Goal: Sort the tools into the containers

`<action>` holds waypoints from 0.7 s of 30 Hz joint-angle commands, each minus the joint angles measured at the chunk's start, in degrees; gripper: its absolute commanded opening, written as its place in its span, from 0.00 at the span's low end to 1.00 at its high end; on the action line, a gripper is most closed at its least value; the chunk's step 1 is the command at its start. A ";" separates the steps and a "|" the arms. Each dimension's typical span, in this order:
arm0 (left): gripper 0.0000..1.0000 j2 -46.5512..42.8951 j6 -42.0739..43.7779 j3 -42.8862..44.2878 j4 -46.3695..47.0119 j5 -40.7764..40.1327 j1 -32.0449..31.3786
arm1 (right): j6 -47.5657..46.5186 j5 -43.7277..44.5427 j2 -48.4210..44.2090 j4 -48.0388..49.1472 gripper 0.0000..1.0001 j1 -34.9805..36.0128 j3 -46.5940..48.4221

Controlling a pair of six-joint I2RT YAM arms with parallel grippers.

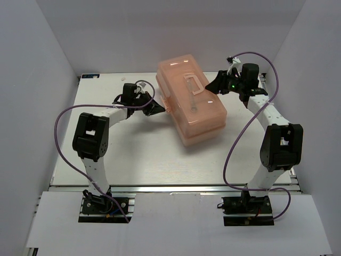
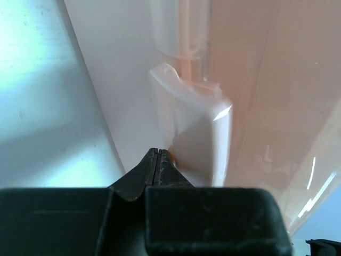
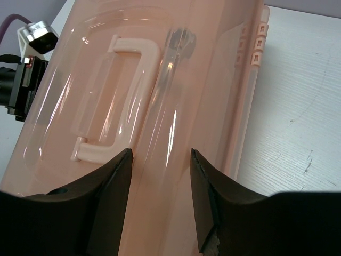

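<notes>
**Both grippers at the closed toolbox**

The left gripper point(image 2: 158, 154) has its jaws pressed together with no gap and nothing between them. Straight ahead of its tips, and touching or almost touching them, is the pale latch point(image 2: 194, 120) on the front wall of the salmon-pink toolbox point(image 1: 192, 104). Beyond the latch the pink wall fills the view.

The right gripper point(image 3: 160, 154) is partly open and holds the edge of the toolbox lid. The lid shows in the gap between its two fingers point(image 3: 114, 186). The moulded handle point(image 3: 125, 96) lies flat on the lid, ahead of the gripper and a little to its left. The row of hinges point(image 3: 256, 45) runs ahead and to its right, with bare tabletop point(image 3: 303, 106) past them.

A dim grey shape point(image 3: 181, 40) shows through the lid ahead of the right gripper, too blurred to name. The lid is down.
</notes>
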 commanded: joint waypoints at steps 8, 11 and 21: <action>0.08 -9.11 0.87 1.81 1.38 3.61 -0.64 | -2.40 -1.50 2.14 -9.57 0.38 2.11 -0.97; 0.11 -8.76 0.69 1.63 1.90 3.96 -0.64 | -2.40 -1.41 2.23 -9.75 0.38 2.20 -0.71; 0.11 -9.28 1.48 1.10 1.55 2.82 -0.20 | -2.67 -1.15 1.88 -9.92 0.38 2.20 -0.62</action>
